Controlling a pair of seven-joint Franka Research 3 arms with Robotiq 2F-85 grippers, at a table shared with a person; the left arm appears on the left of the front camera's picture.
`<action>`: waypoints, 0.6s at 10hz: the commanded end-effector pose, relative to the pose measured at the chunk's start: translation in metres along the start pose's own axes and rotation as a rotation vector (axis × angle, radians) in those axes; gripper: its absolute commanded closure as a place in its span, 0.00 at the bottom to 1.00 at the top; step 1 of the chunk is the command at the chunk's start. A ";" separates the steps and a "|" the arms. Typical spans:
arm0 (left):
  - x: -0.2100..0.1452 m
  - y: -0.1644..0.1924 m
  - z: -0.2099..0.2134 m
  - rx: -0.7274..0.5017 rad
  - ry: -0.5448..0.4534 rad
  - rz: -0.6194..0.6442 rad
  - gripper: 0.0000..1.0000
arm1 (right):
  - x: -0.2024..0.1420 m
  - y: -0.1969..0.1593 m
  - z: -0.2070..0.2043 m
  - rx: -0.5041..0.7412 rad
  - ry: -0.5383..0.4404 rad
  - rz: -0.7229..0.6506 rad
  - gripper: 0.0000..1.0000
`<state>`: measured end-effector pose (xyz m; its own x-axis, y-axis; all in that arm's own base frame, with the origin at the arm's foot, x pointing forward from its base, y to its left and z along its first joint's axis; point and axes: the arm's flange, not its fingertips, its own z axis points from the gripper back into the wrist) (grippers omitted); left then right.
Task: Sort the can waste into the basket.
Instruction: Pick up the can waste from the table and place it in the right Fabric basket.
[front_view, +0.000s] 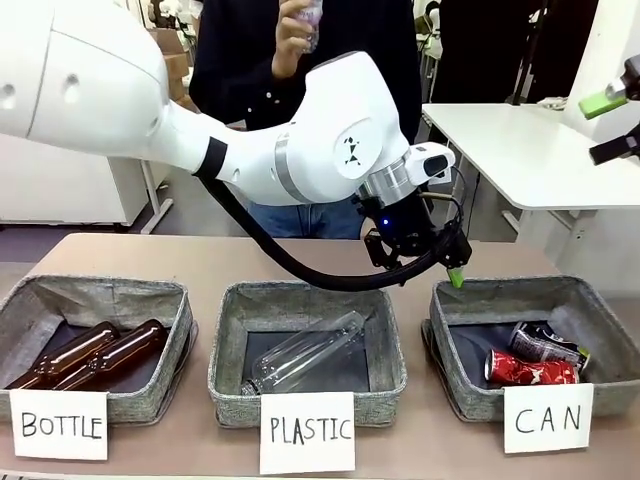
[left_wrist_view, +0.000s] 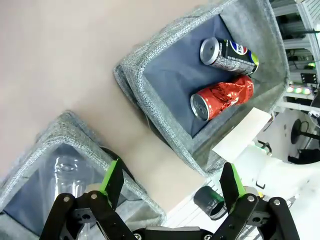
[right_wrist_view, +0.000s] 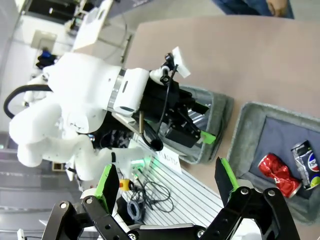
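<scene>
The grey basket (front_view: 455, 375) behind the "CAN" card (front_view: 548, 418) stands at the table's right. Inside it lie the black can (front_view: 540, 345) and the dented red can (front_view: 530, 370), side by side. My left gripper (front_view: 445, 260) hangs open and empty just above the basket's far left corner. From the left wrist, the open fingers (left_wrist_view: 114, 177) frame the table between two baskets, with the black can (left_wrist_view: 227, 54) and red can (left_wrist_view: 222, 97) beyond. My right gripper (front_view: 610, 125) is raised at the far right, open (right_wrist_view: 167, 182) and empty.
A "PLASTIC" basket (front_view: 225, 375) in the middle holds a clear bottle (front_view: 305, 355). The "BOTTLE" basket (front_view: 15, 320) at the left holds two brown glass bottles (front_view: 95, 355). A person stands across the table holding a clear bottle (front_view: 305, 25). A white table (front_view: 500, 140) stands behind right.
</scene>
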<state>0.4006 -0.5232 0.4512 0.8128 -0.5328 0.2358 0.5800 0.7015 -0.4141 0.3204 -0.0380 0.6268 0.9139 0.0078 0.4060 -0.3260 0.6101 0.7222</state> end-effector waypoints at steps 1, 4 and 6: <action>-0.007 -0.006 0.034 -0.036 -0.022 -0.034 0.00 | -0.001 -0.001 0.001 -0.007 0.001 0.022 0.00; -0.052 0.008 0.150 -0.091 -0.082 -0.021 0.00 | 0.003 -0.005 -0.004 0.014 0.010 -0.009 0.00; -0.100 0.033 0.205 -0.191 0.016 -0.011 0.00 | 0.003 -0.009 -0.011 0.047 0.025 -0.032 0.00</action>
<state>0.3632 -0.3989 0.6093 0.8145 -0.5073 0.2814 0.5722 0.6224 -0.5340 0.3276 -0.0369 0.6172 0.9263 0.0117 0.3766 -0.3077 0.6003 0.7382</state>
